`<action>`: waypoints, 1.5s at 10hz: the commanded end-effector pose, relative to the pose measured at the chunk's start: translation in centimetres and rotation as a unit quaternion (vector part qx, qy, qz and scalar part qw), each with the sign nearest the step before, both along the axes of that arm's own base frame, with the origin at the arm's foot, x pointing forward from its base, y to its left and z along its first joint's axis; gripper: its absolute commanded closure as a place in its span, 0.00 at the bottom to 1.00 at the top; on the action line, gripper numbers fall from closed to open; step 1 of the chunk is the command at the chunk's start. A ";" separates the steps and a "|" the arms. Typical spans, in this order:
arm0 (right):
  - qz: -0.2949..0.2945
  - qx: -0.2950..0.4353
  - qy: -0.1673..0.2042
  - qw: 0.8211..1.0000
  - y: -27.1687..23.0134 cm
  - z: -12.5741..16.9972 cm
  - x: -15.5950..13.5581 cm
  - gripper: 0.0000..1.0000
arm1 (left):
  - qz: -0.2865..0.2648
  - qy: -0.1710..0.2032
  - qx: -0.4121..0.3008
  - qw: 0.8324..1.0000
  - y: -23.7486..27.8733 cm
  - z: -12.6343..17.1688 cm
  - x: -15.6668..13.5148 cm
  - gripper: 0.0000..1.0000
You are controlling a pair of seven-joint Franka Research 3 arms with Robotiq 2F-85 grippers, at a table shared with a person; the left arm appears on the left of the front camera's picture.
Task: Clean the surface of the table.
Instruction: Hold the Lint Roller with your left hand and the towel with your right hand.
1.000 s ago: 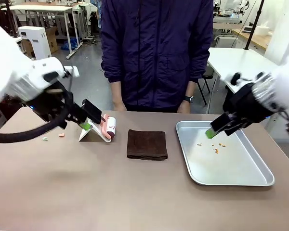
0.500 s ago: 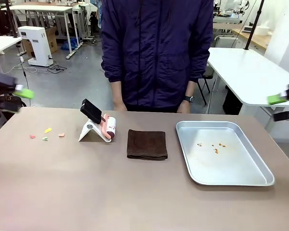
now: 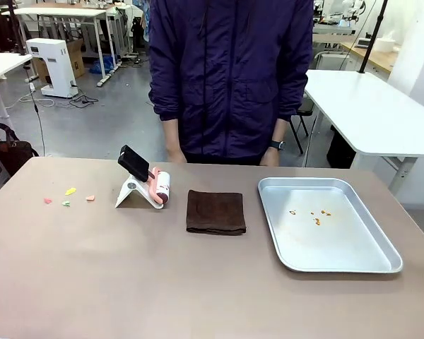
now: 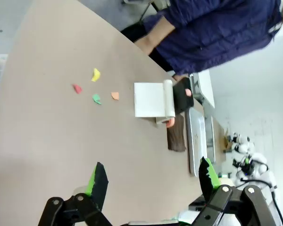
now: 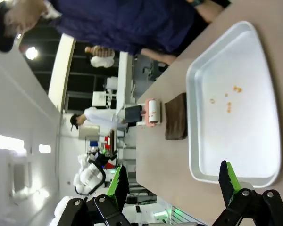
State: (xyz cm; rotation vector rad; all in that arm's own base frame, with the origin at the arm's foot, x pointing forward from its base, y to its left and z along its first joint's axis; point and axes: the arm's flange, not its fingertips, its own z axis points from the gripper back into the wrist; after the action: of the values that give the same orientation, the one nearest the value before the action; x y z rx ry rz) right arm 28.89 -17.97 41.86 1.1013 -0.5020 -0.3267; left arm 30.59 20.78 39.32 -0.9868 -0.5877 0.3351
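The taupe-brown table carries several small coloured scraps near its left end, also seen as scraps in the left wrist view. A lint roller rests on a white stand beside a folded brown cloth. My left gripper hangs open high above the table's left part. My right gripper is open too, high over the side with the metal tray.
The shiny metal tray at the right holds several orange crumbs. A person in a dark blue jacket stands at the far edge. White-topped tables and a bag stand beyond.
Both arms have pulled back from over the table, left arm out to the left and right arm out to the right, leaving the front view. Nothing on the table has moved.
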 end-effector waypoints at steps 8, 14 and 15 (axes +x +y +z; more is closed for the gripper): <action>0.004 -0.008 0.015 1.000 0.1 -0.1 0.0 0.00 | 0.004 0.013 0.002 1.000 -0.2 0.0 -0.1 0.00; 0.159 -0.259 -0.013 0.953 20.0 6.4 7.9 0.00 | -0.149 -0.009 0.105 0.983 -12.4 8.1 9.1 0.00; 0.187 -0.286 -0.011 0.940 23.5 6.6 9.2 0.00 | -0.159 0.003 0.104 0.982 -14.5 8.6 10.7 0.00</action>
State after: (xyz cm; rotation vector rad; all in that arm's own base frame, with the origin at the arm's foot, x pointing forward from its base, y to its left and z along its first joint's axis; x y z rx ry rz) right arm 35.40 4.72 48.74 0.6757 -0.4005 0.1396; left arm 39.71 5.95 48.22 -0.8647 -0.4674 -0.0324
